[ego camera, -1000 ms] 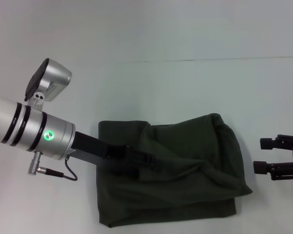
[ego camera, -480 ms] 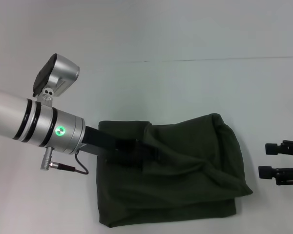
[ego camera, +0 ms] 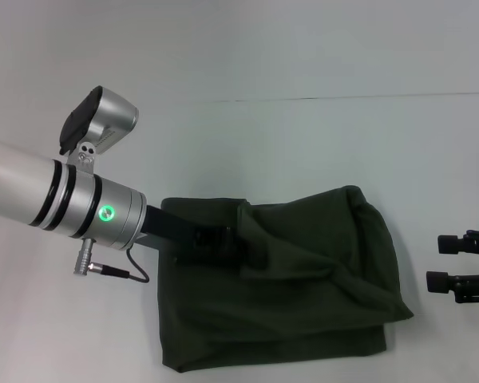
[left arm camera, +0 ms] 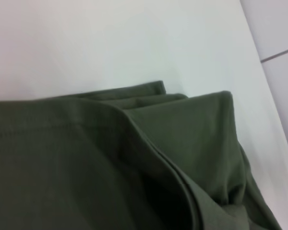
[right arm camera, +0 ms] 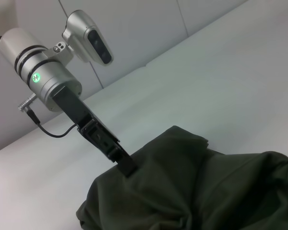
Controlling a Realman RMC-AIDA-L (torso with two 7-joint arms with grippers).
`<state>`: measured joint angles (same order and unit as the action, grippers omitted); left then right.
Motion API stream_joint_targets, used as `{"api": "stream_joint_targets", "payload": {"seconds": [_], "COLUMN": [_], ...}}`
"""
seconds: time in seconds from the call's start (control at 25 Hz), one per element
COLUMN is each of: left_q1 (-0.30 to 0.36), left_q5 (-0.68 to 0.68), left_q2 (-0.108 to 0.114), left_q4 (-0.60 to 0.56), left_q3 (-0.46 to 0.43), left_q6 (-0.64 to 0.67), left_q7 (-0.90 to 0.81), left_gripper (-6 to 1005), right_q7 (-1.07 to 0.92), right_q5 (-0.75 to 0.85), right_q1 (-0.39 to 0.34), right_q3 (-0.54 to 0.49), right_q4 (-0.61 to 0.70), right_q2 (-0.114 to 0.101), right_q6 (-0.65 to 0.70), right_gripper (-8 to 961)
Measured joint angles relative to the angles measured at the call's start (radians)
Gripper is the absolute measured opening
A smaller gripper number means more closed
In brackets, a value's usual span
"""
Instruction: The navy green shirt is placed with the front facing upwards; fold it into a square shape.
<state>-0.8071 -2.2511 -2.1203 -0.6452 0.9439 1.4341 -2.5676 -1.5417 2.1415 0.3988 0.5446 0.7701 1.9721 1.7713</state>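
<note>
Shirt (ego camera: 303,287) bunched, long axis left-right. Left gripper (ego camera: 223,243) on its far-left part, nearer arm, finger state impossible to tell. Right gripper (ego camera: 447,262) off right, fingers apart.

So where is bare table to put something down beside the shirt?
The table is bare from the shirt back to its far edge, and in the strip between the shirt and the right pincer. It is crowded on the shirt's left part, where the left pincer sits.
</note>
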Motion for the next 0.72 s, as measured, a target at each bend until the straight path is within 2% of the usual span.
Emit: {"api": "stream_joint_targets", "payload": {"seconds": [0.2, 0.24, 0.52, 0.72], "left_q1": [-0.001, -0.005, -0.01, -0.028], "left_q5": [0.021, 0.047, 0.135, 0.238], "left_q2": [-0.007, -0.016, -0.038, -0.043], "left_q4": [-0.002, -0.004, 0.006, 0.075], "left_q3": [-0.02, -0.023, -0.024, -0.022], "left_q6": [-0.003, -0.015, -0.073, -0.123], "left_q7": [0.004, 0.007, 0.033, 0.089], "left_gripper": [285, 265, 80, 81], "right_q7": [0.0, 0.0, 0.002, 0.004], "right_q5": [0.0, 0.0, 0.0, -0.002], "right_q1": [0.003, 0.004, 0.007, 0.009], "right_q3": [0.0, 0.0, 0.0, 0.0], "right_q4": [0.001, 0.001, -0.001, -0.002], "right_q2": [0.003, 0.004, 0.005, 0.005], "right_q6": [-0.002, -0.002, -0.007, -0.007], "right_gripper": [927, 928, 928, 927]}}
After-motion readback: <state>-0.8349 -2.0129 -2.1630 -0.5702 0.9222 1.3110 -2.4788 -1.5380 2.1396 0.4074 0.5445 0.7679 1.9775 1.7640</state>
